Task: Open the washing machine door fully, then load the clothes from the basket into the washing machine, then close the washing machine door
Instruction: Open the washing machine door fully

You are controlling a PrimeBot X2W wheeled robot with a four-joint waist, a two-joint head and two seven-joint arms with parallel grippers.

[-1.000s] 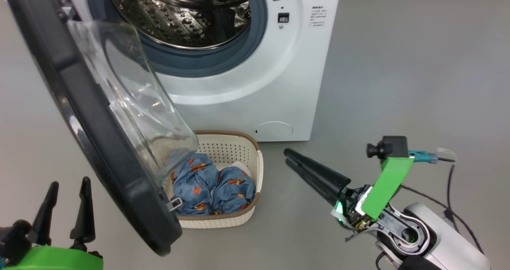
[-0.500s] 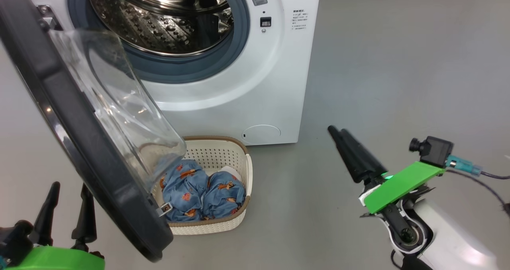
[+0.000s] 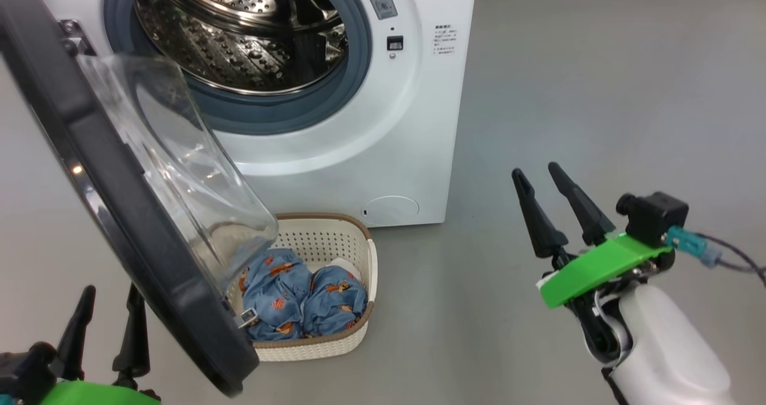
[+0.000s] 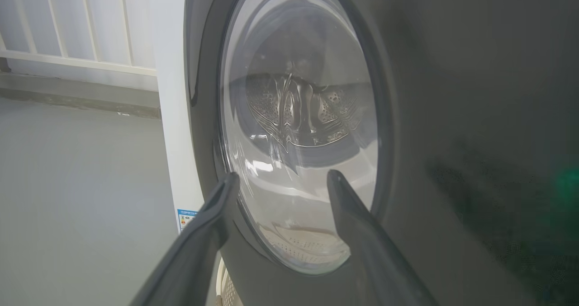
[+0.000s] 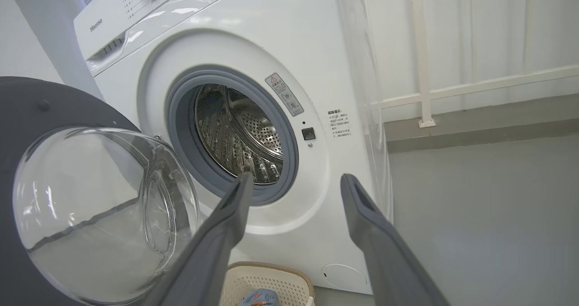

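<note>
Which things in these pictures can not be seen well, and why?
Head view: the washing machine door hides the left part of the basket and some of the clothes.
Head view: the washing machine is cut by the top edge.
Its printed label is too small to read.

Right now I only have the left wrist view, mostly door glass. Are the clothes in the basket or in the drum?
Observer: In the basket. Both bundles of the clothes lie in it, on the floor before the washing machine, partly under the open washing machine door.
Operator: And the right gripper?
Observer: The right gripper is open and empty, over the floor to the right of the basket.
</note>
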